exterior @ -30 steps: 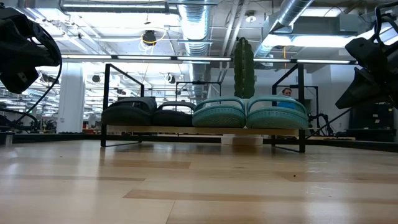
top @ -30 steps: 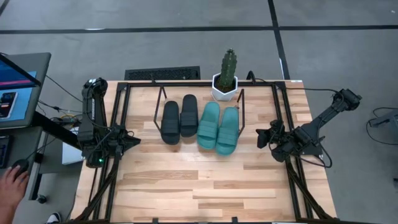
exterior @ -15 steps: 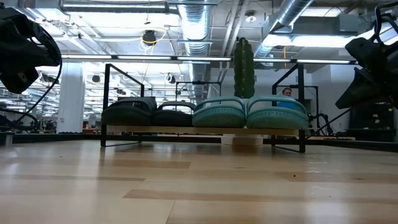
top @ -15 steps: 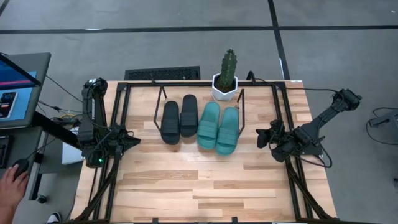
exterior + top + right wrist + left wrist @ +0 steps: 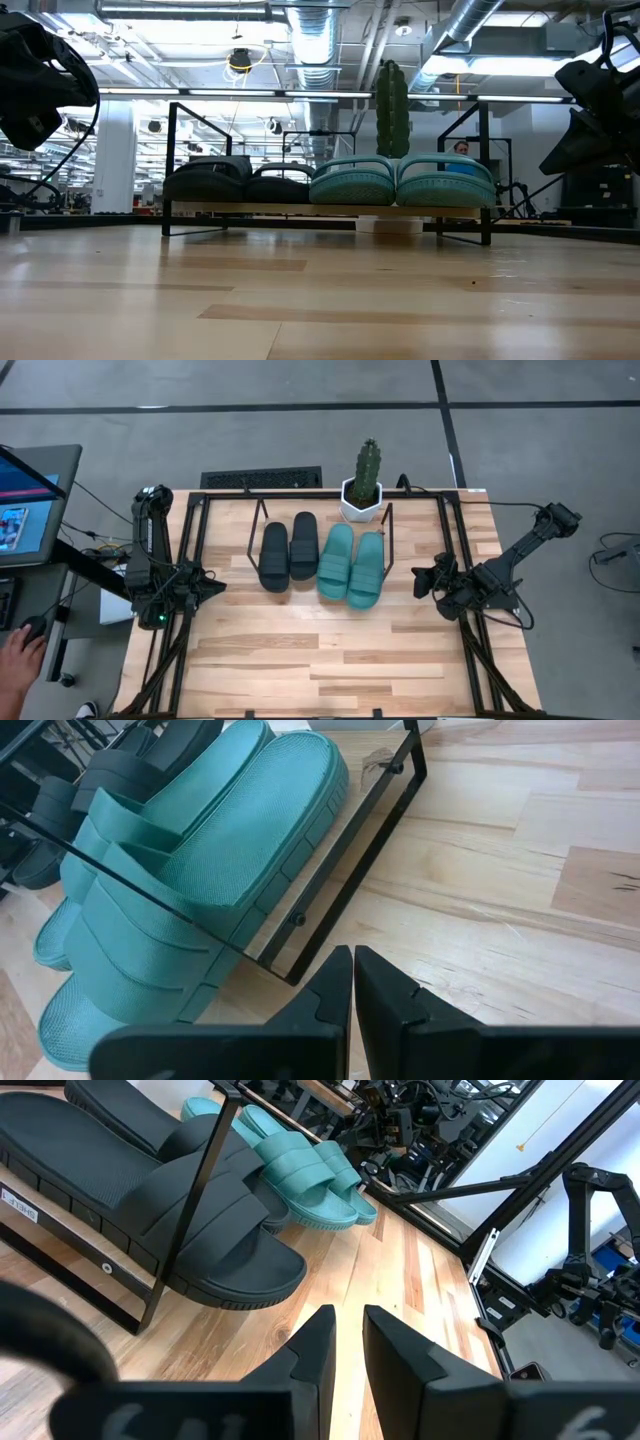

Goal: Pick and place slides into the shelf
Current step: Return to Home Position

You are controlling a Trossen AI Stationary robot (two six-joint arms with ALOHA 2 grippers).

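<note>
Two black slides [image 5: 288,551] and two teal slides [image 5: 353,565] lie side by side on the low black rod shelf [image 5: 256,523] at the table's far middle, their soles resting on its wooden board. In the low view the black slides [image 5: 240,181] and teal slides [image 5: 400,183] sit in one row on the shelf [image 5: 484,215]. My left gripper [image 5: 218,584] hovers at the table's left edge, slightly open, touching nothing. My right gripper [image 5: 421,582] hovers at the right, just beyond the shelf's right end, shut and empty. The left wrist view shows a black slide [image 5: 170,1200]; the right wrist view shows a teal slide [image 5: 200,870].
A potted cactus [image 5: 366,480] in a white pot stands just behind the shelf. A thick black rig frame [image 5: 320,492] runs around the table. Bare wood [image 5: 320,660] fills the near half. A person's hand [image 5: 20,655] rests beyond the left edge by a monitor [image 5: 25,500].
</note>
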